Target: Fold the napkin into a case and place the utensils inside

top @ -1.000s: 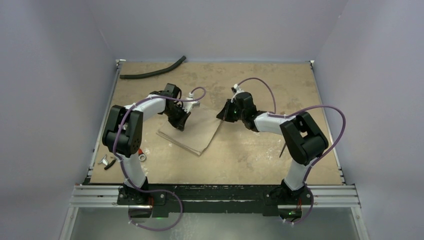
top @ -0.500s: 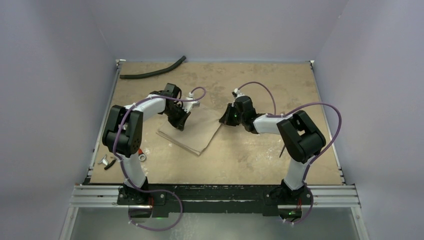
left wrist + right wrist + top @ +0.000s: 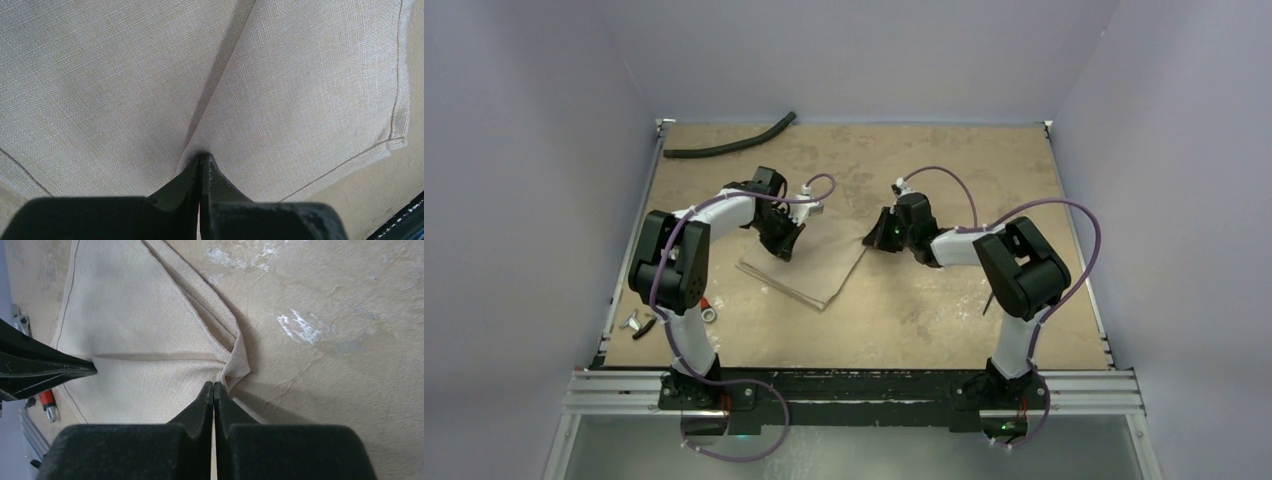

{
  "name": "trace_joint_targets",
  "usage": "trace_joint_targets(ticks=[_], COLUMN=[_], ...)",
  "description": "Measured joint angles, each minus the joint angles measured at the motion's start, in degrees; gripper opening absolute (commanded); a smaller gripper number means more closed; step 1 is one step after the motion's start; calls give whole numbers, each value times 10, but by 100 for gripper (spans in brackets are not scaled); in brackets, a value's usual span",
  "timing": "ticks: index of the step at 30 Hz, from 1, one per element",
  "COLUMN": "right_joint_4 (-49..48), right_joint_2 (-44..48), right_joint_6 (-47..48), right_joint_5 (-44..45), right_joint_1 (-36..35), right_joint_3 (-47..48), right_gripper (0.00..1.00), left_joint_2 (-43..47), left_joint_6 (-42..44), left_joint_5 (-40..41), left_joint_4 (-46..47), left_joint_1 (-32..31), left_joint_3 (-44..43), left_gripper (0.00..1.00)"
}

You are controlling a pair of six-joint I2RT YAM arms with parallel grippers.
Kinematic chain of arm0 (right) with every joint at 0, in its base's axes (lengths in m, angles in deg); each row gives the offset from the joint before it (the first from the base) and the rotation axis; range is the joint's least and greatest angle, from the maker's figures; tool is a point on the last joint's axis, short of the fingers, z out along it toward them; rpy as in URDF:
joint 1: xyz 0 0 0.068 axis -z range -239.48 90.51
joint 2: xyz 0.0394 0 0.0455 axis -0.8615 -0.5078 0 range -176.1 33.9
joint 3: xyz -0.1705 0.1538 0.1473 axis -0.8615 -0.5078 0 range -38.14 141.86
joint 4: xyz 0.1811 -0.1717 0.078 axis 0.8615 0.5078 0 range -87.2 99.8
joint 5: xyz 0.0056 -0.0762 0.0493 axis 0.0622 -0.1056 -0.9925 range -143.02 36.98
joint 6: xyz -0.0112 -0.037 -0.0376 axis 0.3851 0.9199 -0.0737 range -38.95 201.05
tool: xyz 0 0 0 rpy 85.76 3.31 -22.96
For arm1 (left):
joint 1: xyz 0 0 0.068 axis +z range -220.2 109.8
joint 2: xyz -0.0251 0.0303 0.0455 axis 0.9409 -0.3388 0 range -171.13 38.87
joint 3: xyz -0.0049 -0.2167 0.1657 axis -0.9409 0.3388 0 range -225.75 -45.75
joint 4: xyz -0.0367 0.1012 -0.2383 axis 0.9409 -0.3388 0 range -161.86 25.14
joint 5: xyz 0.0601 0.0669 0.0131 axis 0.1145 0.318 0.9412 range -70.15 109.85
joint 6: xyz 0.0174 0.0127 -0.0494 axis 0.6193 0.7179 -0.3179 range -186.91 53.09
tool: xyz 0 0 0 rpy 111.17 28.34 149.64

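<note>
So the napkin point(image 3: 809, 268) is lying partly folded on the bench point(image 3: 944, 170), a bit left of the middle, between the two arms. Left pincer point(image 3: 200, 160) is clenched on the cloth at its far-left side, and you can see the fabric puckering up into the tips. Right pincer point(image 3: 214, 385) is clamped on the right-hand corner, where the layers bunch into a little fold. Black hose point(image 3: 729, 145) sits at the back edge, on the left, well apart from the cloth.

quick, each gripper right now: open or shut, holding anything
Left gripper: closed, pinching a fold of the napkin.
Right gripper: closed, pinching the napkin at its corner.
</note>
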Motion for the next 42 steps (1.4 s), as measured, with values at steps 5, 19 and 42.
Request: trace_joint_targets(ticks=[5, 19, 42], right_joint_4=[-40, -68, -59], right_joint_2=[-2, -24, 102], right_joint_6=[-16, -21, -30], right_joint_5=[-49, -104, -111], right_joint_1=[24, 52, 54], right_joint_3=[-22, 3, -14], right_gripper=[0, 0, 35], left_joint_2=[0, 2, -48], left_joint_6=[1, 1, -36], left_joint_5=[1, 6, 2], left_joint_4=[0, 0, -28], left_joint_1=[0, 0, 5], left_joint_3=[0, 0, -145], left_gripper=[0, 0, 3])
